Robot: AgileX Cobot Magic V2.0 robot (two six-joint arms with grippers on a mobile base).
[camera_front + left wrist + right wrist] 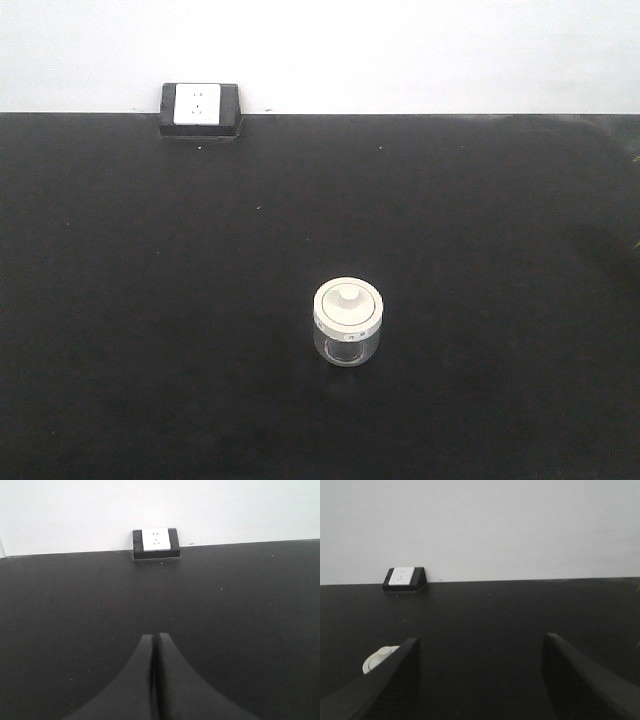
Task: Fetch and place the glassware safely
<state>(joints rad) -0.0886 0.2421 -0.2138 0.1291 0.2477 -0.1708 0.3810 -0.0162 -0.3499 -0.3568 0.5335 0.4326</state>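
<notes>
Lidded glass jar [348,322] alone on the black table [150,300].
Front view: jar lower centre, socket box [200,108] upper left. Left wrist: left gripper [153,642] clenched, empty. Right wrist: right gripper [480,647] spread wide; jar lid [380,658] lower left.

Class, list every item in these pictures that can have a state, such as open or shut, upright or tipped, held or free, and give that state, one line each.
glass jar: upright on the black table, free of both grippers.
lid: on the jar, closed.
left gripper: shut, holding nothing.
right gripper: open, empty, jar off to its left.
socket box: nothing plugged in.
</notes>
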